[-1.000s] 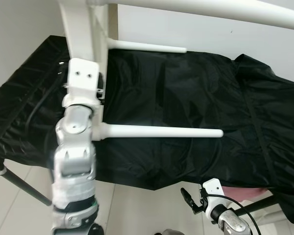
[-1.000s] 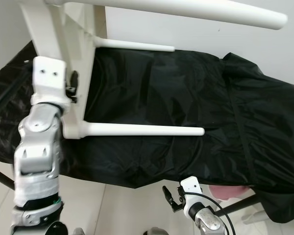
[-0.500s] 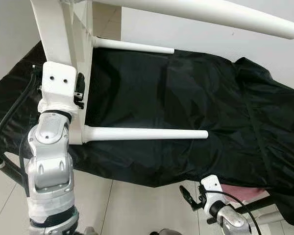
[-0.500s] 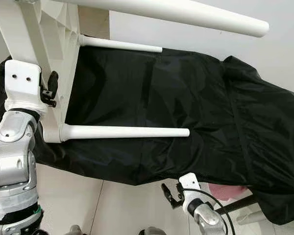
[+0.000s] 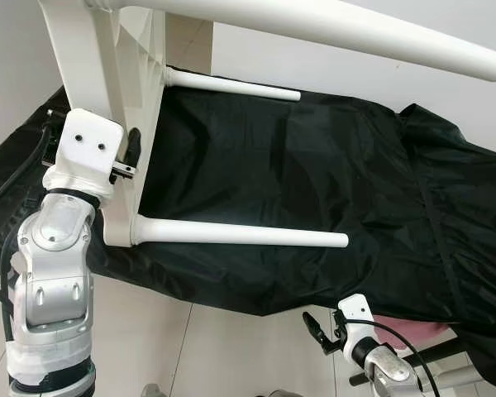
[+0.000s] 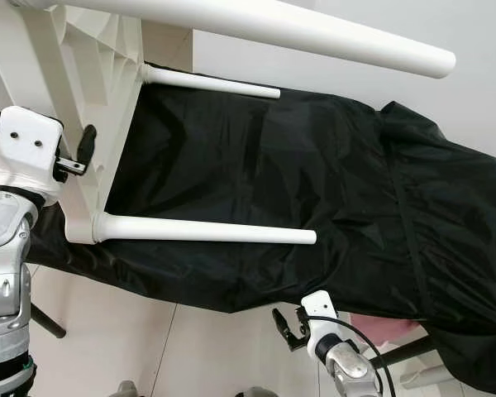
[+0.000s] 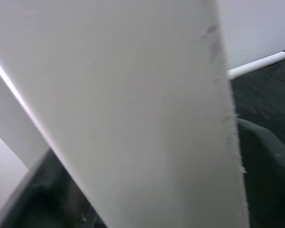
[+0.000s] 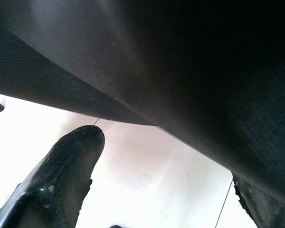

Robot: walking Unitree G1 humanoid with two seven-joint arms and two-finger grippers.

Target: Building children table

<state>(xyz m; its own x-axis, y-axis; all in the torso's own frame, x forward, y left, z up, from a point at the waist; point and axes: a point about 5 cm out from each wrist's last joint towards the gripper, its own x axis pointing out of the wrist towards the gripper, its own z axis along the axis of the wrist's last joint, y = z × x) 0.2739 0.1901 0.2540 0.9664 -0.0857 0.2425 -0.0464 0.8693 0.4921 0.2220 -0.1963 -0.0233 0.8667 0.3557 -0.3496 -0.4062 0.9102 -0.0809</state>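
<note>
**Operator:** Looking at the head views, how far along is the build?

**Observer:** You have most of it together, as far as I can judge. The children table (image 5: pixel 120 91) is resting on its side at the upper left of the frame, and three white legs are seated in it: the near leg (image 5: pixel 240 235) across the middle, the far leg (image 5: pixel 231 83) above it, and the top leg (image 5: pixel 355 33) along the upper edge. I cannot see a fourth leg, so you may have one left to fit, or it is simply out of frame.

**Operator:** What is the left pincer doing?

**Observer:** Your left pincer (image 5: pixel 131 153) sits at the middle left, pressed on the table's edge panel just above the near leg's socket. A black finger (image 6: pixel 85 142) shows beside the panel, and the left wrist view has the white panel right up against the lens. It looks clamped on the table.

**Operator:** And the right?

**Observer:** Your right pincer (image 5: pixel 317 332) hangs low at the bottom centre, its fingers spread and holding nothing, below the edge of the black cover (image 5: pixel 331 174) draped over the worktop.

**Operator:** What remains?

**Observer:** You likely still need to check all legs and set the table upright.
</note>
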